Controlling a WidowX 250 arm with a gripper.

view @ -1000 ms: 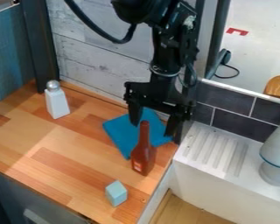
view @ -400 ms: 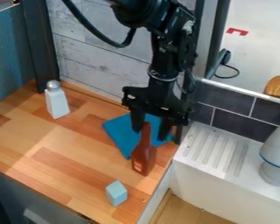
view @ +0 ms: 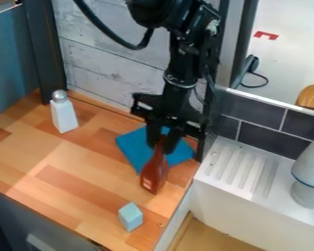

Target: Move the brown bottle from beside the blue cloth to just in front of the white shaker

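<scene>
Tool (view: 161, 141) fingers are clamped on the neck of the bottle (view: 153, 175), which tilts by the cloth (view: 132, 147) at the right of the table (view: 74, 166); grasping seems the step in hand; any next move calls for a firm hold, clear of the near block (view: 130, 216).
</scene>
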